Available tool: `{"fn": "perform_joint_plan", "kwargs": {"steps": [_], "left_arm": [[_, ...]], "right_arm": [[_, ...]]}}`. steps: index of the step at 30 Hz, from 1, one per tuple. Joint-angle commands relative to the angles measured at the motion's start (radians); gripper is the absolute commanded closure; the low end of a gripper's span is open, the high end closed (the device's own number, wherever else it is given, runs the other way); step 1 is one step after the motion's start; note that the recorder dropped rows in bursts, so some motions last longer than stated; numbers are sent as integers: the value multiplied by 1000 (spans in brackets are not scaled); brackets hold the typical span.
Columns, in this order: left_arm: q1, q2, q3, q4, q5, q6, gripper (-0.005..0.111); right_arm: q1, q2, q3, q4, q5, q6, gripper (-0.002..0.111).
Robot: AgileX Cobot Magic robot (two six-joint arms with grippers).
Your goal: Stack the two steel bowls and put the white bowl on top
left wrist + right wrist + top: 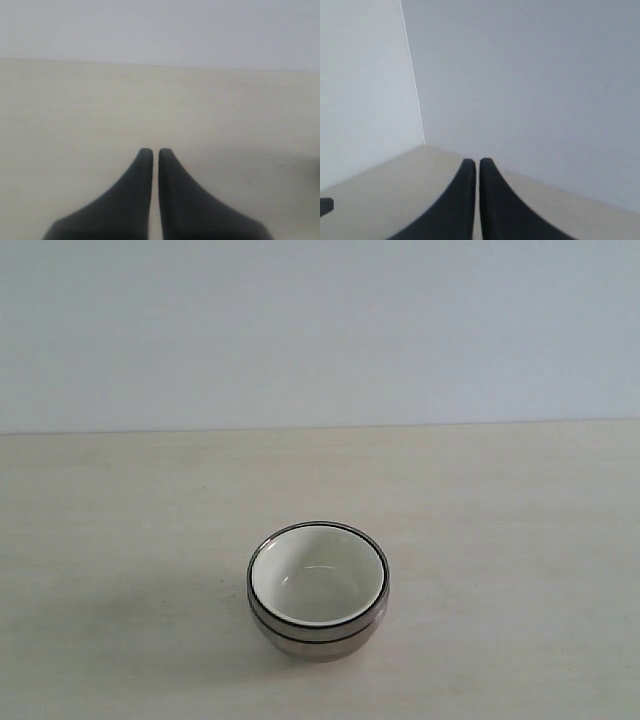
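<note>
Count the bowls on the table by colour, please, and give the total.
Steel bowls: 2, nested, one rim showing just below the other
White bowl: 1, sitting inside the top steel one
Total: 3

Bowl stack point(318, 592) the only obstacle, open table point(120, 540) on every side, wall point(320, 330) apparently well behind

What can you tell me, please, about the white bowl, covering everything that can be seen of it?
The white bowl is small, round and glossy, cream-white inside, and looks like ceramic. It sits upright and level, nested in the stacked steel bowls, which stand on the pale table. Only its rim and empty inside show, because the steel around it hides its outer wall. Nothing else touches it.
</note>
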Motion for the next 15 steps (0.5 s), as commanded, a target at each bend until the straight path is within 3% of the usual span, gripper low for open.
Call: {"fn": "perform_joint_plan", "kwargs": {"steps": [1,10,15], "left_arm": [[-5,-3,3,0,-8,-5,103],[-5,-3,3,0,-8,-5,103],[-5,-3,3,0,-8,-5,103]], "right_arm": [[1,-140,-4,-6,33,-57,108],[-8,-303,-4,-100,109,-5,108],[-146,-303,-8,-170,139,100,108]]}}
